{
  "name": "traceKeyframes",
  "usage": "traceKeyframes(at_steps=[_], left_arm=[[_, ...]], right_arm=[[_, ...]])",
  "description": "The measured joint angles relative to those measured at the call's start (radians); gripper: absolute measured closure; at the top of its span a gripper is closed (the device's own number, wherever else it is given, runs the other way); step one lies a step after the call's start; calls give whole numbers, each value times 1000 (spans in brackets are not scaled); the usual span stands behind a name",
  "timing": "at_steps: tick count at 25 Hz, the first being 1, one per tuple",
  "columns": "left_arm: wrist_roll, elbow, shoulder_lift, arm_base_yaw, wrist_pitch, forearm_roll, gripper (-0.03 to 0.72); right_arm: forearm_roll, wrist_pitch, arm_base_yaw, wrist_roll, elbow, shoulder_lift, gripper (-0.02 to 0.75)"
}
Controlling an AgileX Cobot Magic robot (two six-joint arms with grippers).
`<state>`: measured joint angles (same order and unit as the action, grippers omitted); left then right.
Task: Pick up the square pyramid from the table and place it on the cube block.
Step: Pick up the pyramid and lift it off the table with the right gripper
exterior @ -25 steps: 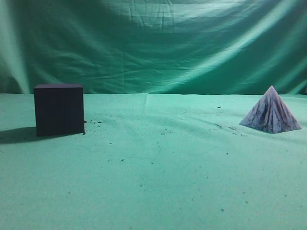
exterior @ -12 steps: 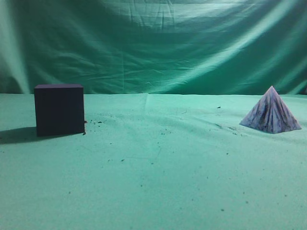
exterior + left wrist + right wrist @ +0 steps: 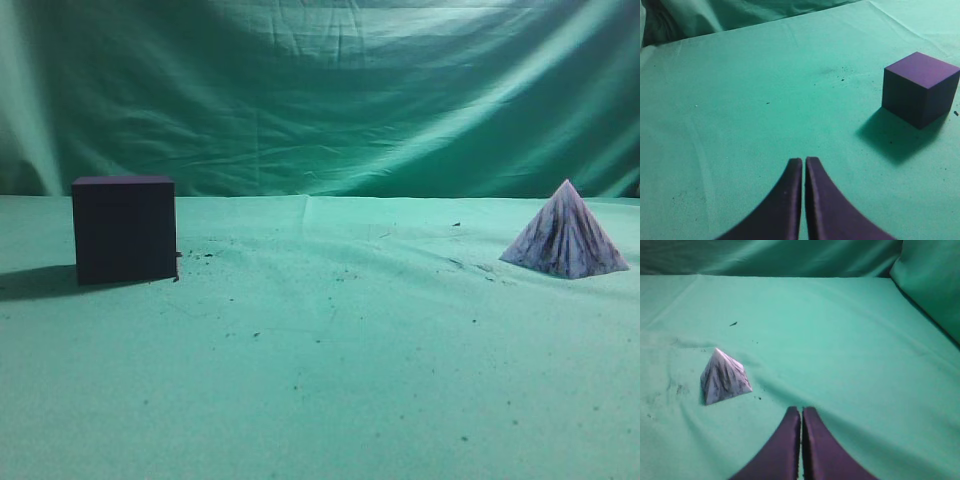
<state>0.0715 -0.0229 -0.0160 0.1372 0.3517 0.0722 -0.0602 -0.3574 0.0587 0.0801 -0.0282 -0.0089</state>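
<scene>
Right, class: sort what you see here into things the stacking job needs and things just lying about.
Needed for the job:
- square pyramid
- cube block
- table
- right tool, shut
- left tool, shut

Just lying about:
- dark specks on the cloth
- green backdrop

table (image 3: 330, 400): green cloth, dark specks | cube block (image 3: 124, 229) left | square pyramid (image 3: 565, 231) right, well apart

High exterior; 2 wrist views angled down at table (image 3: 330, 380).
</scene>
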Motion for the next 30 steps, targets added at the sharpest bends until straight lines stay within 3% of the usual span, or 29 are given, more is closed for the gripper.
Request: traceKeyframes(at_steps=[5, 7, 11, 15, 20, 26, 30], left_arm=[[0, 0, 0, 0, 0, 0, 688], [0, 0, 0, 0, 0, 0, 688], [0, 0, 0, 0, 0, 0, 688], [0, 0, 0, 0, 0, 0, 688], [0, 0, 0, 0, 0, 0, 688], [0, 0, 0, 0, 0, 0, 688], [0, 0, 0, 0, 0, 0, 688]], right_arm=[[-211, 292, 0, -28, -1, 0, 738], [-236, 311, 0, -28, 20, 0, 738], [-214, 141, 0, -28, 204, 75, 738], [-222, -42, 0, -30, 409, 305, 738], [-241, -208, 0, -19, 557, 573, 738], [-260, -434, 5, 224, 729, 845, 738], [-241, -473, 125, 243, 821, 1029, 738]])
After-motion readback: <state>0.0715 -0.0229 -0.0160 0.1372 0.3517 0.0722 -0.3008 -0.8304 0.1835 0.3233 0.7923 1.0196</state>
